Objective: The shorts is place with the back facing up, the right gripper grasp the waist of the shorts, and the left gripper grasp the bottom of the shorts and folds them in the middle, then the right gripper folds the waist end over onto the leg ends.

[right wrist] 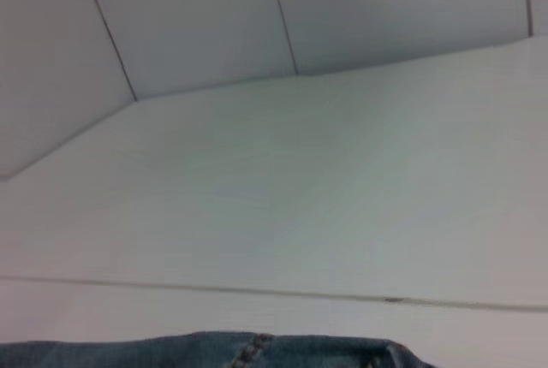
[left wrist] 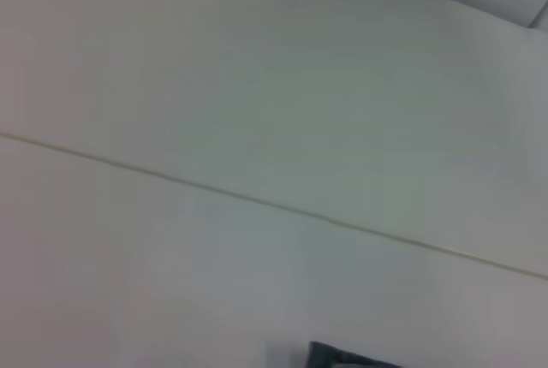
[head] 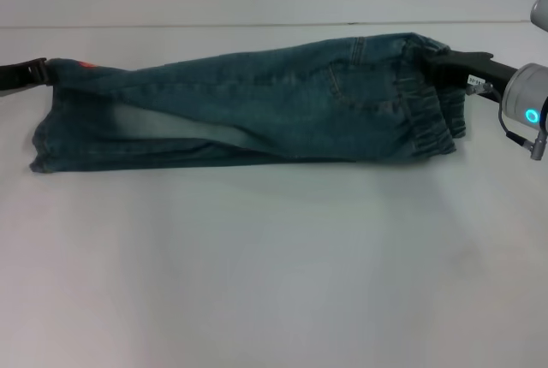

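Head view: denim shorts (head: pixel 257 103) folded lengthwise on white surface (head: pixel 274 265); right end effector (head: pixel 432 67) clamped on elastic waist (head: pixel 432 115), left end effector (head: pixel 38 73) pinching hem end (head: pixel 53 115).

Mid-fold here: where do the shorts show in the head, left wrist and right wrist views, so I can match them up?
Head view: the shorts lie folded lengthwise across the middle of the white table, between the left gripper and the right gripper.
Left wrist view: only a dark scrap at the picture's edge; cannot tell whether it is denim.
Right wrist view: a denim strip along one edge.
Shared landmark: the table's seam line.
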`<state>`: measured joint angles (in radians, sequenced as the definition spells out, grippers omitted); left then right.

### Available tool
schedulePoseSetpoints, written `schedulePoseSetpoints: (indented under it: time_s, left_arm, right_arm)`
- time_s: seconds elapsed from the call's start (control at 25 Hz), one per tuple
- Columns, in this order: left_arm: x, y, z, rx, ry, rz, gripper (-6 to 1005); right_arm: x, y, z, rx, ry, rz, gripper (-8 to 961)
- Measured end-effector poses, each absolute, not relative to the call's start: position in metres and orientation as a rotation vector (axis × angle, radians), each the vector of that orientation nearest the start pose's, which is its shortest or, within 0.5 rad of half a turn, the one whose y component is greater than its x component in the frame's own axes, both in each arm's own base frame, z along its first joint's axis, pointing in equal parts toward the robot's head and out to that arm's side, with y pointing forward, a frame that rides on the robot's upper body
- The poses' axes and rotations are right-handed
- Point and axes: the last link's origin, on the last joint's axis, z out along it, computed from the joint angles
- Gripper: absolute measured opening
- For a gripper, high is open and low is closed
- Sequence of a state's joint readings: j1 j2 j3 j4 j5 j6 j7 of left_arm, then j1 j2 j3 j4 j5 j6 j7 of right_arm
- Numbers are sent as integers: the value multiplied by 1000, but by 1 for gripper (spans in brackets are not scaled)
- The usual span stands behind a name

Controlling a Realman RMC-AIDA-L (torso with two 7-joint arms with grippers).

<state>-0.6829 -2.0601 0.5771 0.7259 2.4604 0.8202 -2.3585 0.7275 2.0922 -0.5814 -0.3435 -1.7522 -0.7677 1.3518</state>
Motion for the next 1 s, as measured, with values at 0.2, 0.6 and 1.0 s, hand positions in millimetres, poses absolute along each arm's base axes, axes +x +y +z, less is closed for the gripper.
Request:
schedulePoseSetpoints:
  time_s: [0.2,0.6,1.0]
  left_arm:
    - [-320,430,58,-1747,-1430,-346,58]
    - [-325,429,62,-1719,-1437,-346,63]
    - [-320,435,60,-1700,-1410,-365,238]
  right_arm:
    - [281,429,-24,-2024,973,554,50]
    - [278,430,-26,-2011,986,574,50]
    - [274,432,-27,-2020,987,586,49]
